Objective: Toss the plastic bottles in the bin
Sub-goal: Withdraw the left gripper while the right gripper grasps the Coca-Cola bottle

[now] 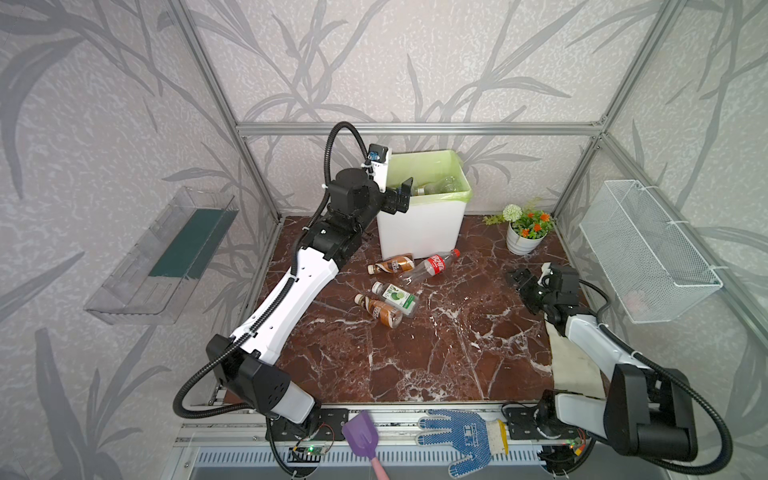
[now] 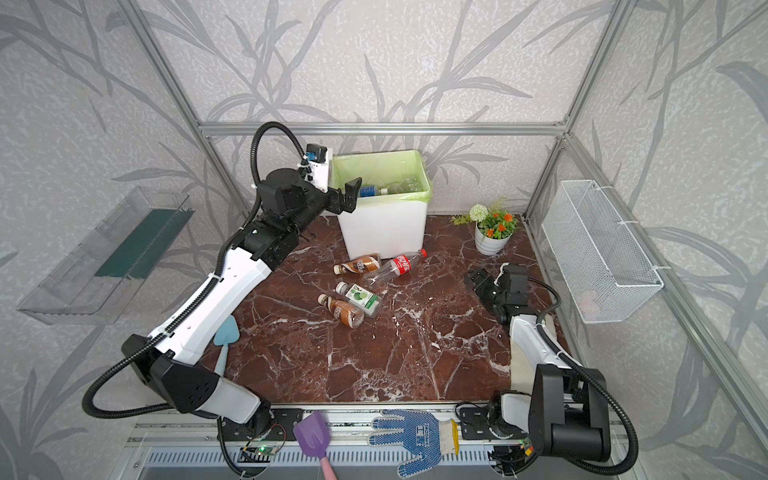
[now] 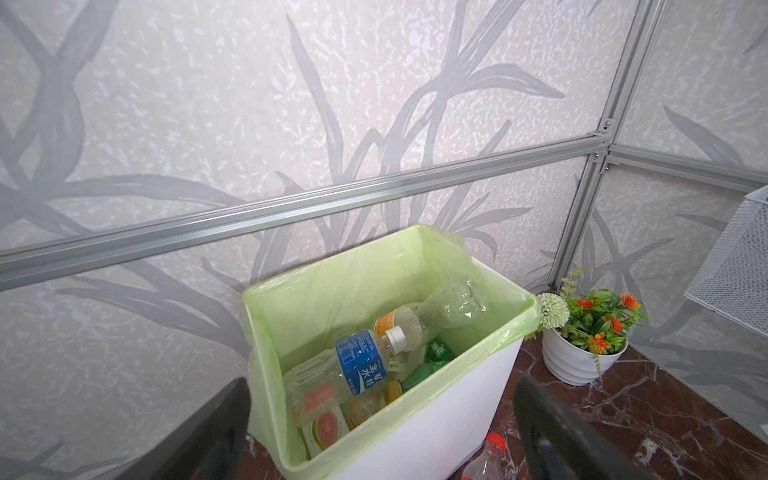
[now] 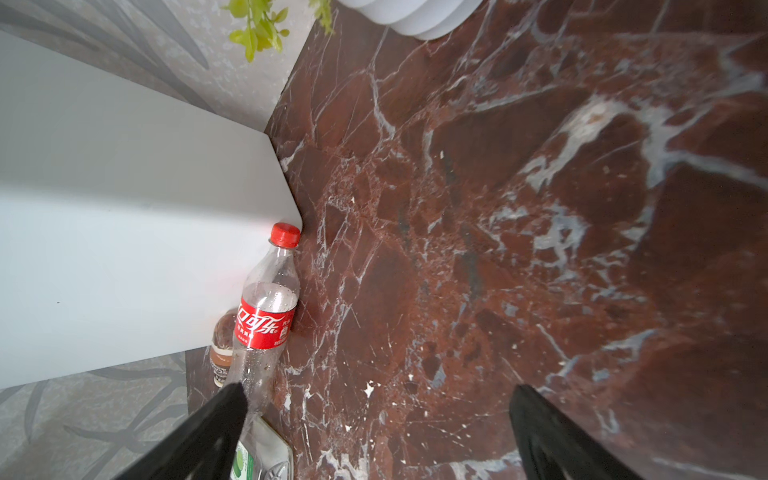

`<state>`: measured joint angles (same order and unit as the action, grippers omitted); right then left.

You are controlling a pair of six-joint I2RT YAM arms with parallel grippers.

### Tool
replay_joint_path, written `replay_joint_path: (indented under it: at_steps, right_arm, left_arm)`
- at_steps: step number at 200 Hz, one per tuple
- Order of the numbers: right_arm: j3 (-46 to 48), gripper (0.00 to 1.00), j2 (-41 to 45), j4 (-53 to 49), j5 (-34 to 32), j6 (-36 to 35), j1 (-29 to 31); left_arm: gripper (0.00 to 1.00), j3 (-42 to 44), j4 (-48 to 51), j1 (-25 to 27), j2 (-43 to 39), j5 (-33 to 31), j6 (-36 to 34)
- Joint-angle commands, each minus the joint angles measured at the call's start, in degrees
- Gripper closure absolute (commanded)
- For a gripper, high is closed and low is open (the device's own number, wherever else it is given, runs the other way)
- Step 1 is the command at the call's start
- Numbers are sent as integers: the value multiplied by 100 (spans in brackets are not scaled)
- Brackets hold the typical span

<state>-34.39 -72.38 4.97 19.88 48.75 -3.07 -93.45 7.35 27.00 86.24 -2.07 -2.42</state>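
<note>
My left gripper [image 1: 402,195] hangs wide open, holding nothing, at the left rim of the bin [image 1: 419,232], which stands mid back edge of the table [image 1: 415,353]. Only the left wrist view shows the binned bottles [image 3: 361,365] properly, the lower ones half buried. Four loose bottles [image 1: 392,286] lie just before the bin. My right gripper [image 1: 518,277] is open near the right edge. Its view shows the cola bottle [image 4: 266,316] almost whole and cuts off the rest.

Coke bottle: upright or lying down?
Lying down. The Coke bottle rests on its side on the table, red cap beside a corner of the bin.
</note>
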Motion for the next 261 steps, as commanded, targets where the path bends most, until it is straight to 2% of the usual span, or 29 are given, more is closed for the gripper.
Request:
replay_joint_path:
  at_steps: [1, 32, 63, 90, 114, 152, 208, 261]
  right_arm:
    - [-260, 1, -302, 463, -282, 640, 401]
    - [-738, 1, -1020, 751, -880, 1302, 1261]
    - [-1592, 1, -2012, 605, -1024, 1773, 1960]
    - [-2209, 1, -2903, 727, -1057, 2179, 2312]
    - [-2713, 3, -3436, 387, -1120, 2291, 2520]
    - [-3190, 6, -3961, 238, -1148, 2305, 2651]
    - [-3732, 7, -4458, 95, -1063, 2300, 2689]
    - [-3960, 18, -4767, -199, -1094, 2385, 2715]
  left_arm:
    - [1, 715, -138, -10, -229, -381, -35]
    - [1, 2161, -550, -20, -963, -838, 316]
    - [1, 3415, -512, -46, -1645, -1348, 774]
    - [1, 4227, -346, -106, -2058, -1565, 1145]
    - [1, 4767, -222, -144, -2281, -1634, 1480]
    - [1, 5229, -104, -198, -2392, -1655, 1867]
    - [1, 5468, -80, -213, -2361, -1579, 2043]
    - [1, 5443, -41, -247, -2322, -1542, 2043]
